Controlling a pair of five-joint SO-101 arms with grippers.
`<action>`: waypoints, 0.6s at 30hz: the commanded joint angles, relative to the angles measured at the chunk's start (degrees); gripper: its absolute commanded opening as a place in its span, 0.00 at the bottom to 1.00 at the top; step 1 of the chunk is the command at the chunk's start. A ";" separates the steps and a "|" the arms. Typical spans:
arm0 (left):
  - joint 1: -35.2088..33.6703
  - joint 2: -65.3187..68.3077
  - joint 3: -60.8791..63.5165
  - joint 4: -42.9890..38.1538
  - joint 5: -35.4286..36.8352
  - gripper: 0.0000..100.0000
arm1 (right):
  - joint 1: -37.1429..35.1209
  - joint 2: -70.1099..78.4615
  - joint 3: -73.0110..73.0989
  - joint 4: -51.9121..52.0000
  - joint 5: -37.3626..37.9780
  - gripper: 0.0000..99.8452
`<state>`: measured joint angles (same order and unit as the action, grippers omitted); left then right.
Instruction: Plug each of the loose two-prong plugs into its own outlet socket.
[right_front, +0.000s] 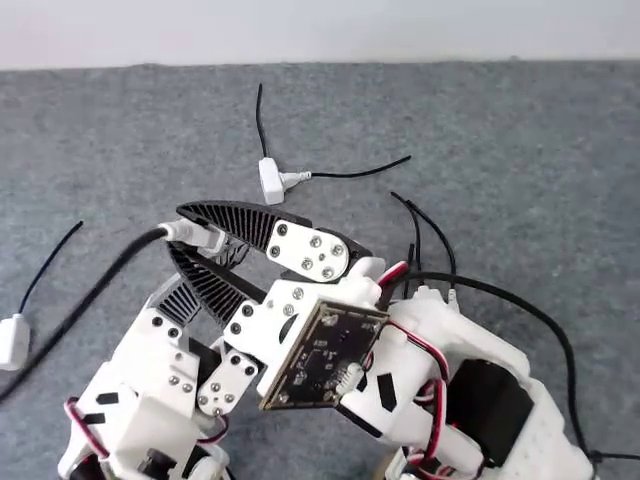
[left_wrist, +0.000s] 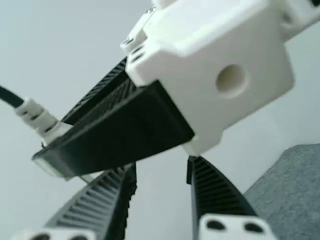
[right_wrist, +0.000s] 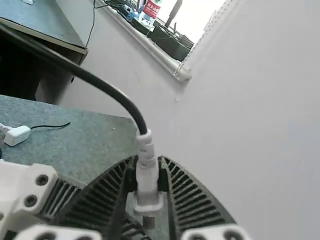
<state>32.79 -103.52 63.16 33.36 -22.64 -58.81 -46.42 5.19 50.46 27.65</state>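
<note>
Alignment matters most in this step, because the plug (right_wrist: 146, 186) is pinched across its body by the right gripper (right_wrist: 147, 162). The fingers are closed tight on it. The thick cable (right_wrist: 100, 85) leaves past the fingertips, and the opposite end of the plug faces the wrist. With such a hold the prongs probably cannot meet a socket directly, so it seems wise to turn the plug first, or to pass it to the left gripper (left_wrist: 160, 167), and to keep the cable slack so it does not pull the plug crooked. One white block (right_front: 272, 180) with thin wires, likely a socket, lies on the grey mat (right_front: 520, 130) just beyond the gripper. Another block (right_front: 12, 340) lies well apart at the mat's edge. In the high view the right arm is folded close to its base, and its gripper is raised above the mat and laid sideways in front of the other arm. The left gripper sits just under it and looks up at it, with fingers (left_wrist: 107, 202) spread apart and nothing between them
</note>
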 joint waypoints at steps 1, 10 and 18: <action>-3.52 -0.97 -2.24 0.09 -0.53 0.16 | -0.31 -1.71 -2.73 1.98 -0.79 0.01; -5.27 -0.97 -2.24 0.09 -0.53 0.16 | -0.22 -5.41 -2.64 6.90 -0.79 0.01; -5.27 -0.97 -2.24 0.26 1.23 0.16 | -0.22 -5.41 -2.73 10.42 -0.79 0.01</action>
<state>27.60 -103.52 63.25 33.36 -22.37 -59.08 -52.04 4.13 60.13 27.65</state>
